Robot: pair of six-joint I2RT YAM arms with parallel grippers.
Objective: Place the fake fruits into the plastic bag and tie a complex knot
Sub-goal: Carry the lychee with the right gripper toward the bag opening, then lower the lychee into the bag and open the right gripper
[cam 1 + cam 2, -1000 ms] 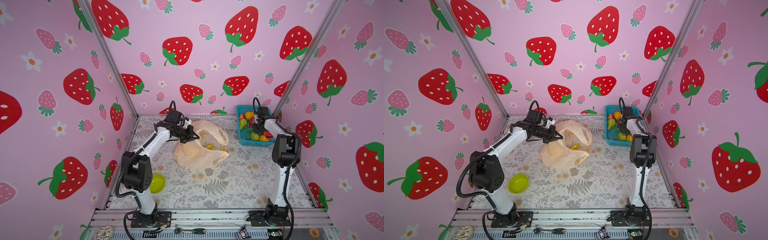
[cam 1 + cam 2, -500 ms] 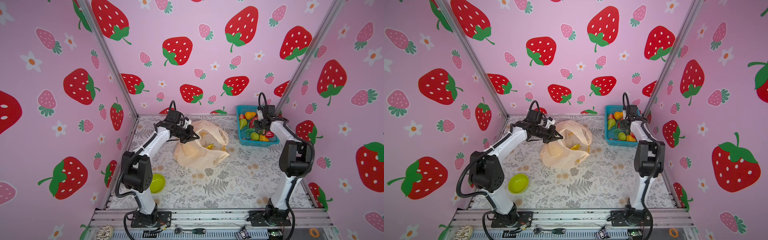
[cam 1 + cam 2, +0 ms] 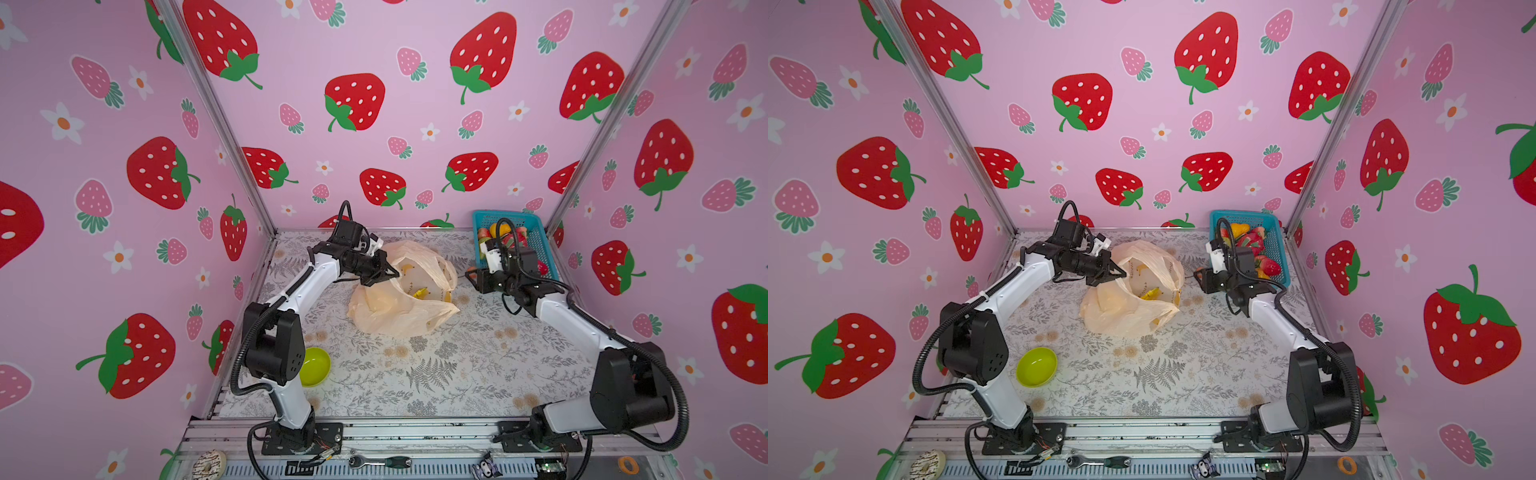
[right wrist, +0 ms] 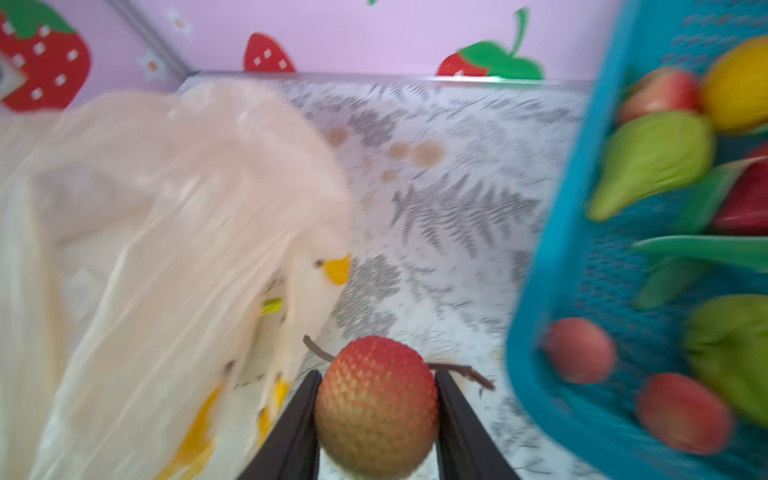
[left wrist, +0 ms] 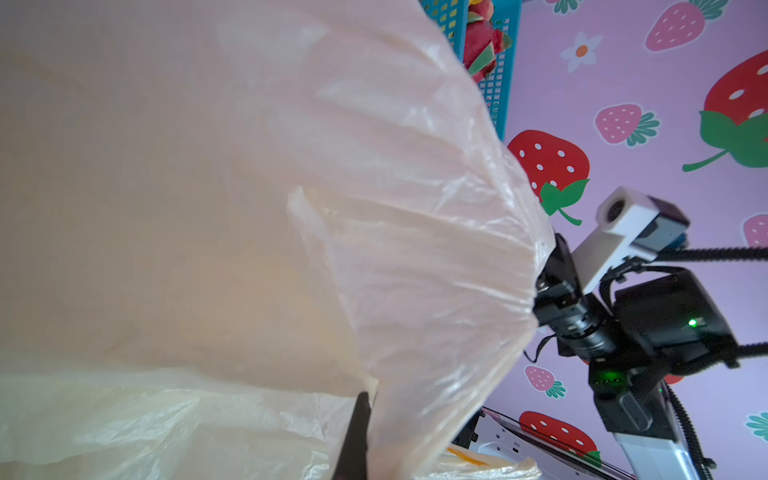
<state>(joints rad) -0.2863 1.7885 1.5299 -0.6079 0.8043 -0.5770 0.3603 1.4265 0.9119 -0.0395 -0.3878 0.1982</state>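
your left gripper (image 3: 390,274) is pinched together on the left edge of the plastic bag (image 3: 401,309), holding that edge up so the mouth gapes. in the left wrist view only one black finger (image 5: 353,436) shows against the film, and the peach plastic fills most of the picture. the bag sits on the fern-print mat (image 3: 436,374) toward the back middle of the table, with its lower half slumped flat. there is a yellow shape inside it (image 3: 422,293), but i can't tell whether that is a banana or just one of the prints. your right gripper (image 4: 376,386) is clamped on a bumpy red fruit (image 4: 376,419), round with a thin brown stem, with a finger (image 4: 299,424) pressed on each side of it. in both top views that gripper (image 3: 1200,277) hangs over the mat between the bag and the teal basket (image 3: 536,237), just beside the bag's right side and not yet over its mouth. the other fruits lie in the basket at the back right corner (the right wrist view is smeared there): a green pear (image 4: 652,160), an orange one (image 4: 737,83), small red apples (image 4: 579,349), and the dragon fruit (image 5: 482,45) seen through the mesh. a lime bowl (image 3: 1037,367) sits by the left arm's base, well apart from the bag.
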